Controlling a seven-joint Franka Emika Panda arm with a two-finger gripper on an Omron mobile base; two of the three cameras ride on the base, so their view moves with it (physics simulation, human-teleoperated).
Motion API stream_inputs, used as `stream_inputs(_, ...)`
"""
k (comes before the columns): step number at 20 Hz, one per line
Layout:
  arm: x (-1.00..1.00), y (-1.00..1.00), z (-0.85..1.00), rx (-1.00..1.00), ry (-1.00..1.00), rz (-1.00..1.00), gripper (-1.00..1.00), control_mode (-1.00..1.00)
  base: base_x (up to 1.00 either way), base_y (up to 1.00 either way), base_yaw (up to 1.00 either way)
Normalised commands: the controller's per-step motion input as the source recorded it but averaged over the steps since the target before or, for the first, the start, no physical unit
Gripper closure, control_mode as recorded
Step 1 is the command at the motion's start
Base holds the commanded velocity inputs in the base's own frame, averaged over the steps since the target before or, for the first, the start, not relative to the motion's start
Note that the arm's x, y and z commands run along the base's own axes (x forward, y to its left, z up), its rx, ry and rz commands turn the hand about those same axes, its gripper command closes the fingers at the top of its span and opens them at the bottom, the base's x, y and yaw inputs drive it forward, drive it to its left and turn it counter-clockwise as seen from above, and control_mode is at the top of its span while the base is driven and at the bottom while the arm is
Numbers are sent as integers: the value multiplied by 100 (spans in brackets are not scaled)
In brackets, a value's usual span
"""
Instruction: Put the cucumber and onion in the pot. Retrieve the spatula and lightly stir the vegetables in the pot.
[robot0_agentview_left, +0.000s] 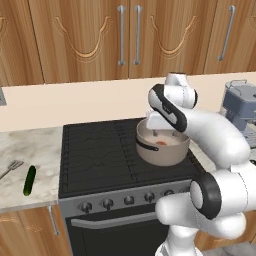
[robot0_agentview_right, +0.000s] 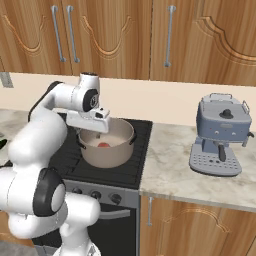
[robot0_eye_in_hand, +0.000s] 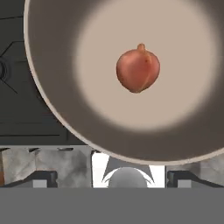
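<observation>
Onion (robot0_eye_in_hand: 138, 69) sits alone in the pot (robot0_agentview_left: 162, 150) under the fingers (robot0_eye_in_hand: 113, 175), seemingly spread and empty. Cucumber (robot0_agentview_left: 29, 180) waits on the desk (robot0_agentview_left: 20, 150) by the spatula (robot0_agentview_left: 12, 166); a hasty reach could roll it away.

Matt beige metal pot (robot0_agentview_left: 162, 150) with pale smooth interior, smooth reddish onion (robot0_eye_in_hand: 138, 70), glossy dark green cucumber (robot0_agentview_left: 29, 180), mottled stone worktop (robot0_agentview_left: 25, 150), varnished wood cabinets (robot0_agentview_left: 75, 40), black matt stove (robot0_agentview_left: 100, 155)

A reddish-orange onion (robot0_eye_in_hand: 138, 70) lies in the beige-grey pot (robot0_agentview_left: 170, 152); the cucumber (robot0_agentview_left: 29, 180) is dark green.
</observation>
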Motion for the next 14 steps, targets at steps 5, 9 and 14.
stream_inputs(5, -33, 100, 37, -5, -21, -1, -100, -100, 0, 0, 0)
stream_inputs(9, -29, 100, 4, -1, -22, -1, -100, -100, 0, 0, 0)
stream_inputs(14, -22, 100, -35, 0, -16, 0, -100, -100, 0, 0, 0)
